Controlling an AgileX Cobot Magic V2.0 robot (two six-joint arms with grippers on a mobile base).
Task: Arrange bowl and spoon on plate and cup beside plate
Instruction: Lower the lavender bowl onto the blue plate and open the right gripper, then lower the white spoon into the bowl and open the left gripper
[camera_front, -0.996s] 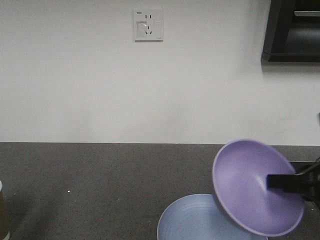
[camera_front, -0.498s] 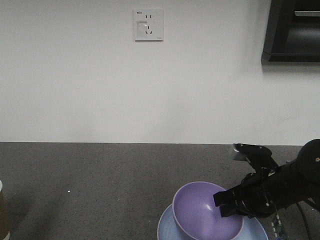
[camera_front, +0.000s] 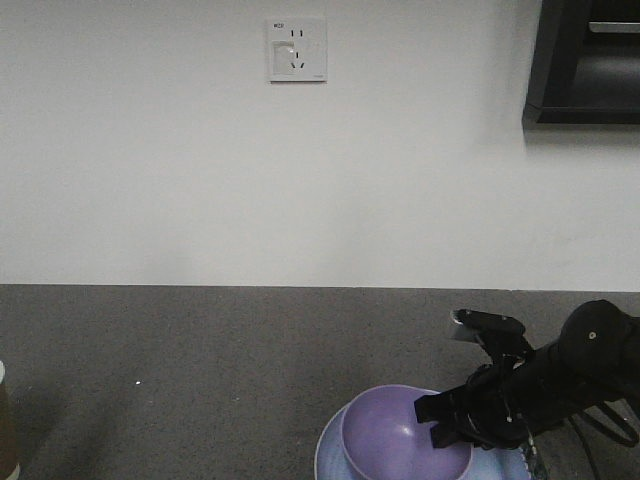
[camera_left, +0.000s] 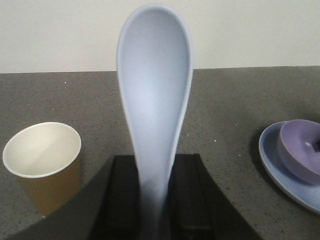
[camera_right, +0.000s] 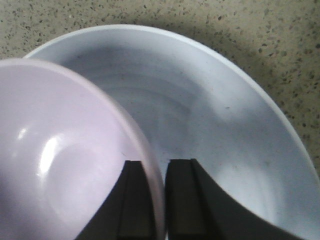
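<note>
Currently right gripper (camera_right: 157, 166) clamps bowl (camera_right: 65, 160) rim on plate (camera_right: 200, 110), left gripper (camera_left: 155, 167) clasps spoon (camera_left: 155, 75)

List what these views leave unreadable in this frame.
- Front view: the cup is cut by the left edge; only a sliver shows.
- Front view: the plate loses its near rim to the bottom edge.
- Right wrist view: the bowl hides its own base, so plate contact is unclear.
- Left wrist view: the spoon blurs at its handle end.
</note>
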